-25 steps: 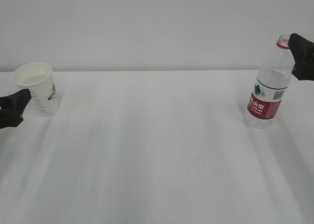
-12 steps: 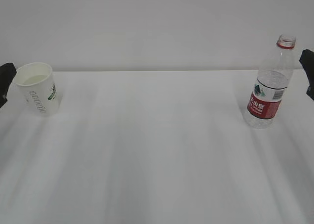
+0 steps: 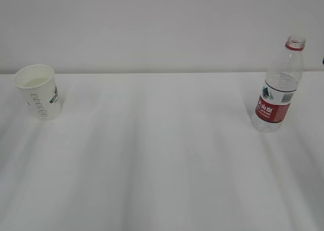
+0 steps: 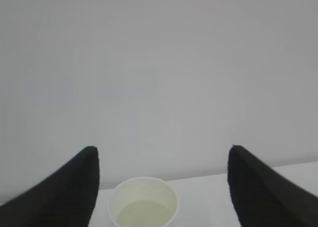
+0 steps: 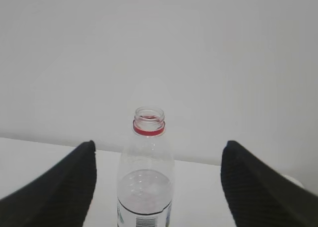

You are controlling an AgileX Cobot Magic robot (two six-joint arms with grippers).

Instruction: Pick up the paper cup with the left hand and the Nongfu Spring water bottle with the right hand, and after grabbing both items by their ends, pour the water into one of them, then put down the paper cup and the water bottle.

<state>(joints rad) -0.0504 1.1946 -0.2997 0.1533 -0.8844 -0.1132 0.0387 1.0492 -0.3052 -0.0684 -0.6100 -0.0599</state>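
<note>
**Cup and bottle standing free, both grippers wide open**

Table (image 3: 162, 160): a white surface filling the exterior view, with a plain pale wall behind it. The table serves as the reference for all positions below.

Bottle (image 3: 278, 89): stands upright near the table's far right edge. It is uncapped, with a red neck ring and a red label around its lower body. Water (image 5: 145, 185) fills only the lower part; the upper body is clear and empty. In the right wrist view the bottle sits centred between the two fingers, apart from both.

Cup (image 3: 38, 91): stands on its base near the table's far left edge, leaning slightly in the exterior view, well apart from the bottle. Green logo and grey lettering face the camera. Liquid stands high inside it. In the left wrist view its rim appears at the lower edge, between the fingers and touching neither.

Left hand (image 4: 161, 187): jaws spread wide, holding nothing. It is outside the exterior view.

Right hand (image 5: 156, 180): jaws spread wide, holding nothing. In the exterior view only a dark sliver shows at the right edge.
</note>
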